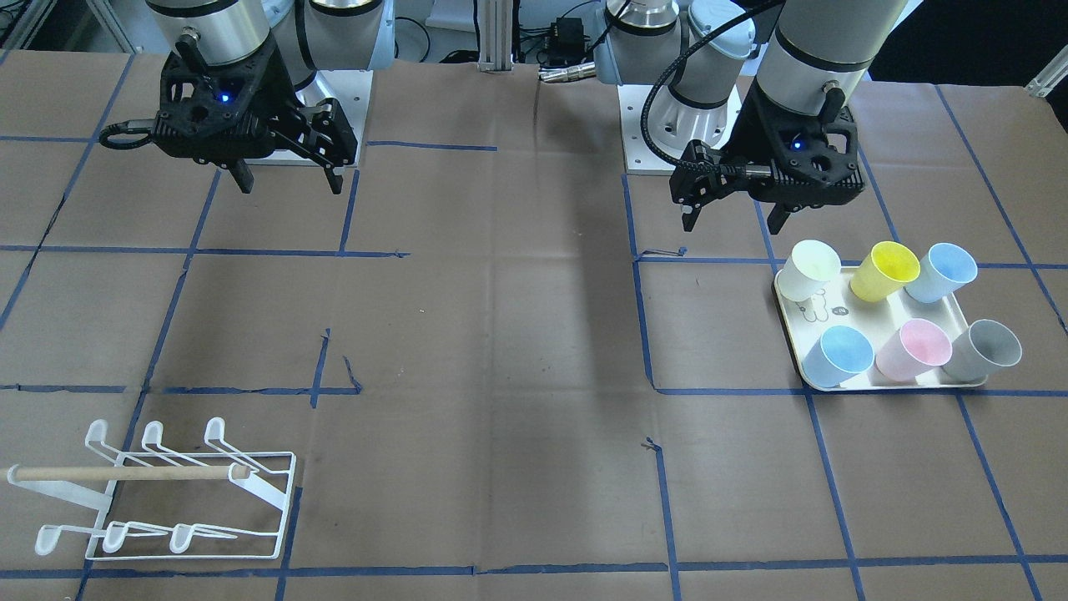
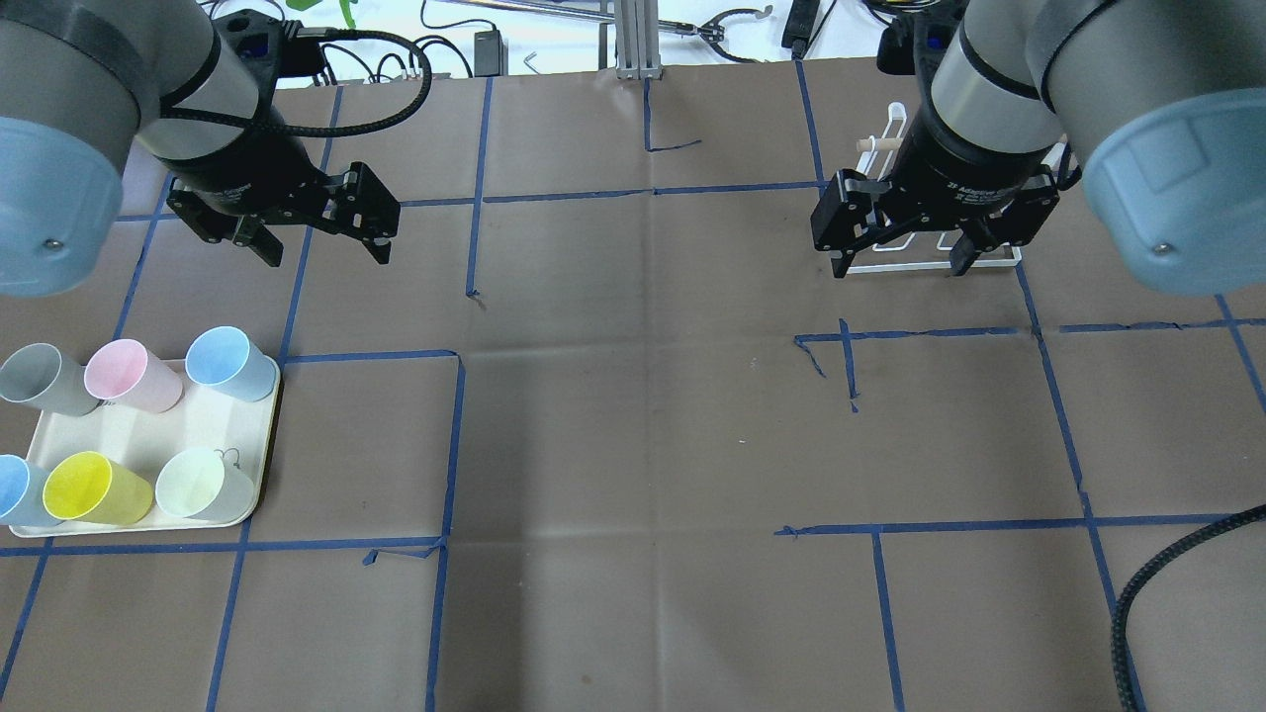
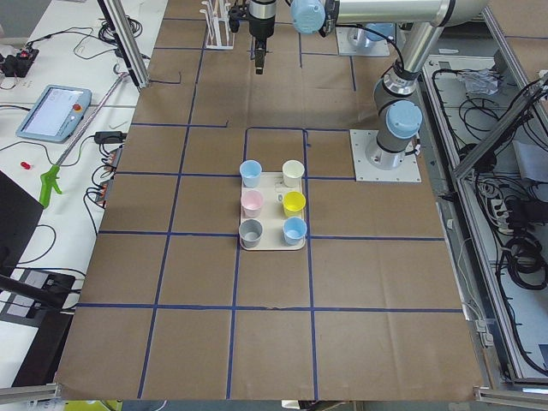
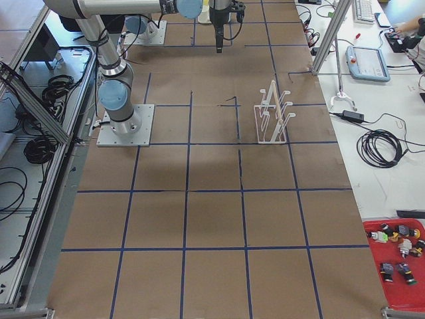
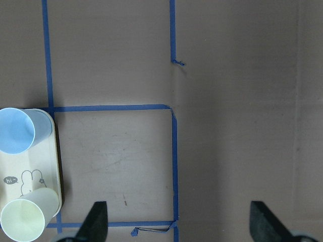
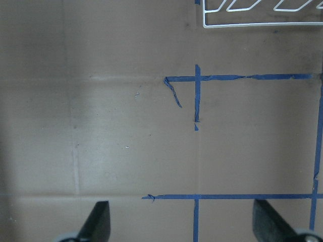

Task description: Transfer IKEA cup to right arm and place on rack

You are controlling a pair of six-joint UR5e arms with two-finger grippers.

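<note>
- Your left pincer [image 2: 324, 252] hangs wide open and holds nothing, its fingers pointing down over the bare surface [image 2: 643, 445].
- In its wrist view you see both fingertips [image 5: 96, 222] spread above brown paper crossed by blue tape lines [image 2: 447, 455]. The tray sits off to one side of them.
- That cream tray [image 2: 148, 435] lies near the left pincer, on the left arm's half of the surface.
- All six IKEA cups stand upright on it, mouths up, in two rows of three.
- In the row farther from the robot you have the grey cup [image 2: 40, 379], the pink cup [image 2: 129, 376] and a blue cup [image 2: 229, 364].
- In the nearer row you have a second blue cup [image 2: 10, 491], the yellow cup [image 2: 94, 488] and the pale cup [image 2: 203, 485].
- The blue cup of the far row and the pale cup stand at the tray's end closest to the left pincer; neither touches it.
- Your right pincer [image 2: 900, 267], on the right arm [image 2: 989, 79], is likewise spread open and empty, pointing down above the surface.
- The rack [image 1: 260, 491] rests on the right arm's half, on the operators' side, with its wooden dowel [image 1: 125, 473] lying across it and its hooked prongs turned up.
- In the right wrist view only the rack's wire base shows at the top edge, apart from the fingertips [image 6: 101, 222].
</note>
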